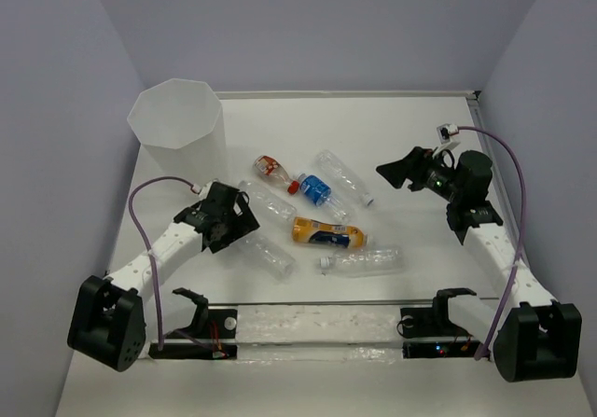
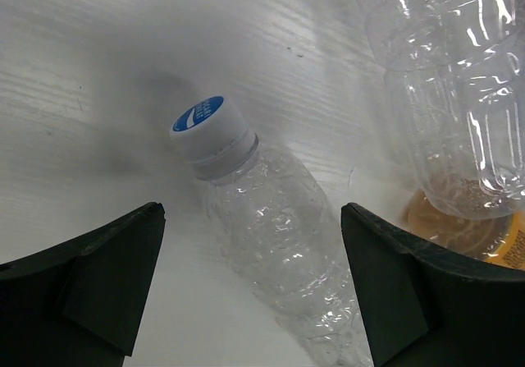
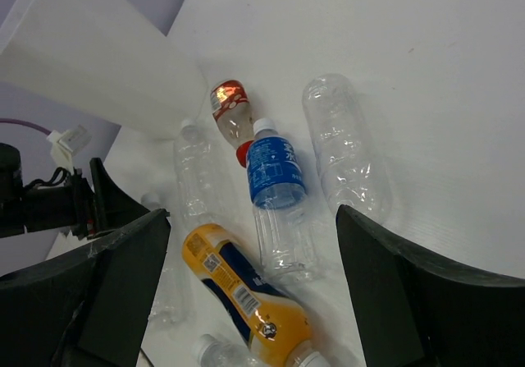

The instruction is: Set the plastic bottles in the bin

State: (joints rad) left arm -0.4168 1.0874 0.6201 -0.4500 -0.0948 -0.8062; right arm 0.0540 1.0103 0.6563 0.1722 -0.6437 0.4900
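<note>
**Top external view.** The bin [image 1: 177, 118] stands upright at the far left corner of the worktop [image 1: 420, 128]. No bottle shows inside it, so the task is judged barely begun, with every bottle left to move. The plastic bottles [image 1: 368, 261] all lie on their sides beside the bin. A label-less clear bottle [image 1: 270, 168] is closest. The blue-labelled bottle [image 1: 315, 189], another clear bottle [image 1: 343, 176] and the orange bottle [image 1: 328, 234] lie farther from it. The left hand [image 1: 229, 216], jaws apart, hangs low on the bin's near side. The right hand [image 1: 401, 170], likewise spread and empty, is raised beyond the bottles, well apart from the bin.

**Left wrist view.** The spread fingers [image 2: 107, 277] straddle a label-less clear bottle [image 2: 271, 244] without touching it. Grasping it is judged the step in hand. Its white cap [image 2: 209, 125] bears a blue disc with a white swoosh and no legible word.

**Right wrist view.** The bin wall fills the upper left. The blue label carries white characters and the orange label a pale panel of fine print. Both are too small to read, as is the red label.
</note>
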